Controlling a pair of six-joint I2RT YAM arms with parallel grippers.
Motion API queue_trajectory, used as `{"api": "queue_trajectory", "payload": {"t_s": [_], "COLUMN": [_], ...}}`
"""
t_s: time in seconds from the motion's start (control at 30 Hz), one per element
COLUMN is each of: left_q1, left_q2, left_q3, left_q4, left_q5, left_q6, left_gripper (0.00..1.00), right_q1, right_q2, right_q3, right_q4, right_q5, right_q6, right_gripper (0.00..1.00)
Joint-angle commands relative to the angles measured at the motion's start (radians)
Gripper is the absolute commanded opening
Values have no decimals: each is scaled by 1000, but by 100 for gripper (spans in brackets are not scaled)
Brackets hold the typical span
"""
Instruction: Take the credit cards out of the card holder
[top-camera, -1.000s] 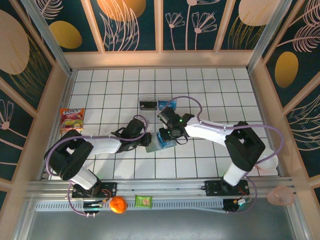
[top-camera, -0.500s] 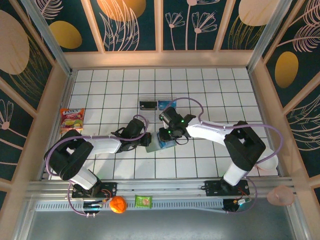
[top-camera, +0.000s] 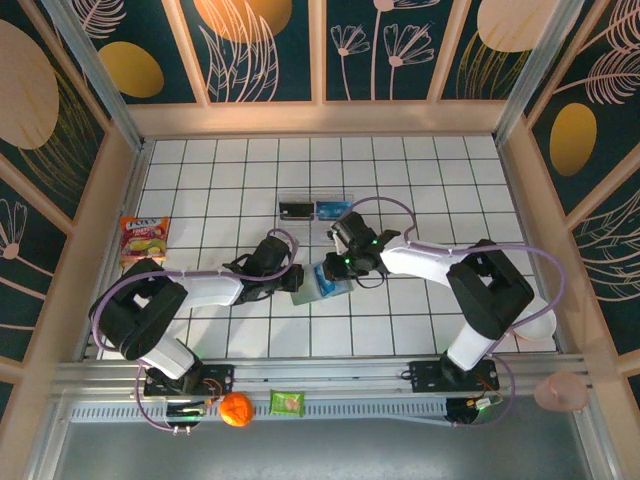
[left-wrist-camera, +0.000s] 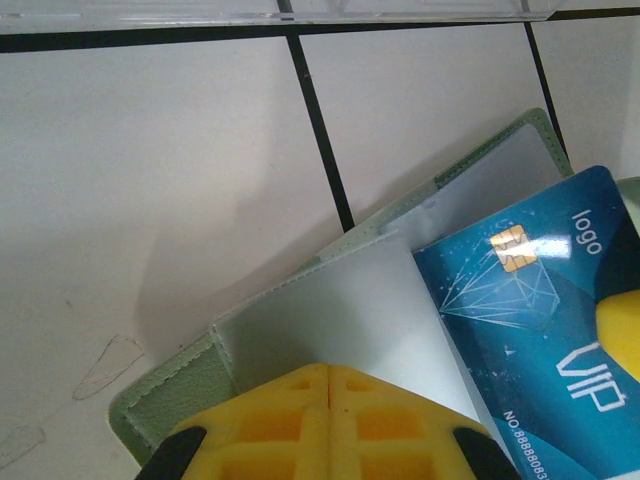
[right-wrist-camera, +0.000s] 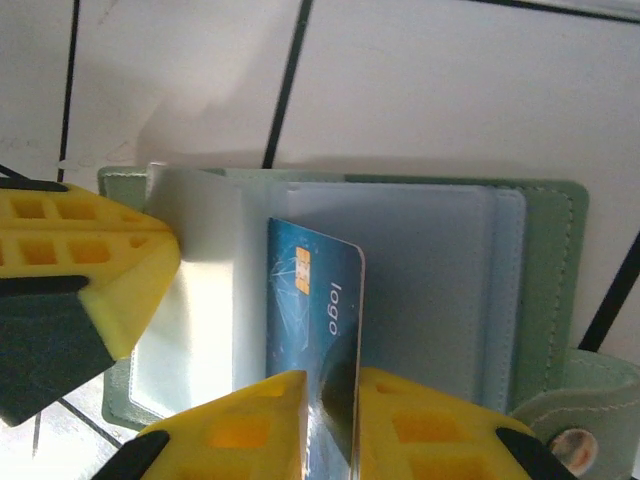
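Card holder (top-camera: 322, 284): lies open on the white tiled table (top-camera: 200, 180) near its centre, close to the clear tray (top-camera: 315, 209) and between both grippers. Left gripper (left-wrist-camera: 328, 390): fingers clenched together, tips against the holder's pale inner leaf; whether the leaf is pinched cannot be told. Right gripper (right-wrist-camera: 335, 400): part open around the blue credit card (right-wrist-camera: 310, 300), whose chip end lies over the clear pockets. Left wrist view adds the card's "logo" and "VIP" print. Right wrist view adds the snap tab (right-wrist-camera: 565, 430) and the stitched green edge.
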Motion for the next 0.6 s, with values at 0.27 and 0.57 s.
{"api": "queue_trajectory", "payload": {"t_s": [0.27, 0.57], "left_q1": [5, 6], "left_q2": [13, 11], "left_q3": [17, 12], "left_q4": [2, 4], "left_q5": [14, 15], "left_q6": [13, 15], "left_gripper": [0, 0], "right_q1": [-35, -48], "right_q2": [15, 4], "right_q3": [-35, -26], "right_q4": [92, 54], "right_q5": [-143, -94], "right_q6": [112, 76], "right_gripper": [20, 1]}}
